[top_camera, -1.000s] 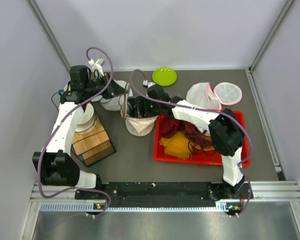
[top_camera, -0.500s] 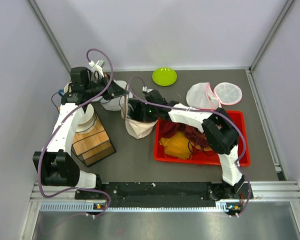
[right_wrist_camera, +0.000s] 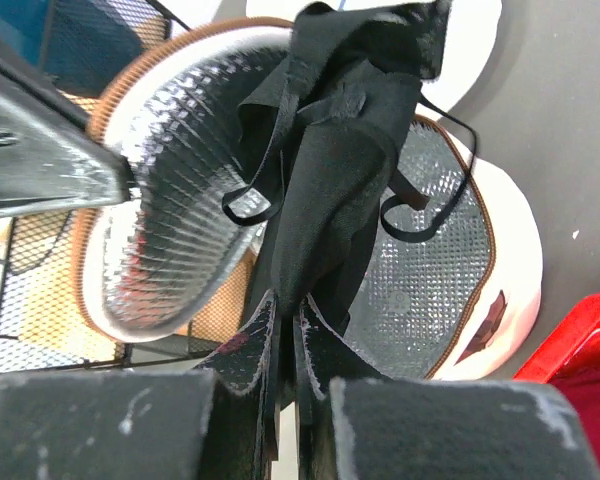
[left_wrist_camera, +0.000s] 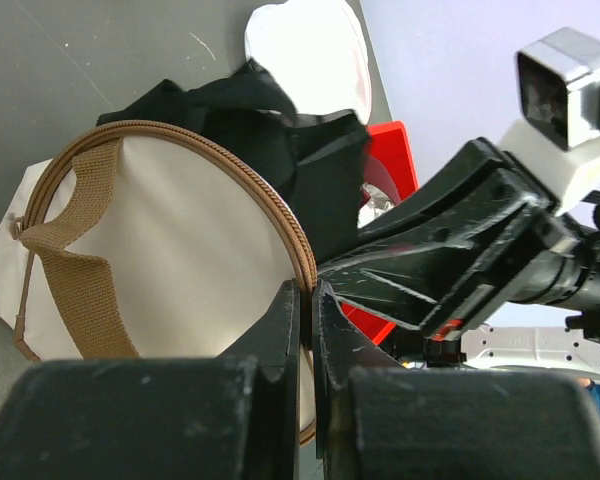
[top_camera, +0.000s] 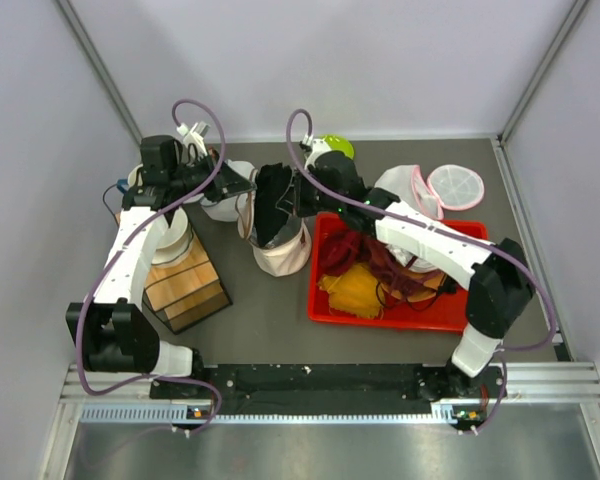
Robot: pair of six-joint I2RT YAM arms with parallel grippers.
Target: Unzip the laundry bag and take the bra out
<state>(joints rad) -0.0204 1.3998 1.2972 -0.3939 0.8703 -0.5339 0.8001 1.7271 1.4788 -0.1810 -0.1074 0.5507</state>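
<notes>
The cream laundry bag [top_camera: 282,252] stands mid-table with its round end unzipped. My left gripper [left_wrist_camera: 308,300] is shut on the brown zipper edging of the flap [left_wrist_camera: 180,250] and holds it up and aside. In the top view that left gripper [top_camera: 247,188] sits at the bag's upper left. The black bra [right_wrist_camera: 340,140] hangs from my right gripper [right_wrist_camera: 288,315], which is shut on its fabric above the bag's silver-lined opening [right_wrist_camera: 435,275]. From above, the bra [top_camera: 271,205] drapes over the bag mouth, just left of the right gripper [top_camera: 298,192].
A red tray [top_camera: 480,312] with dark red and yellow garments lies right of the bag. White mesh pouches with pink edging [top_camera: 455,186] and a green plate [top_camera: 338,146] are at the back. A wire basket [top_camera: 185,285] and white containers [top_camera: 220,205] stand left.
My right gripper shut on the bra inside the bag and rose, drawing the black fabric up out of the opening. The left gripper kept its hold on the flap.
</notes>
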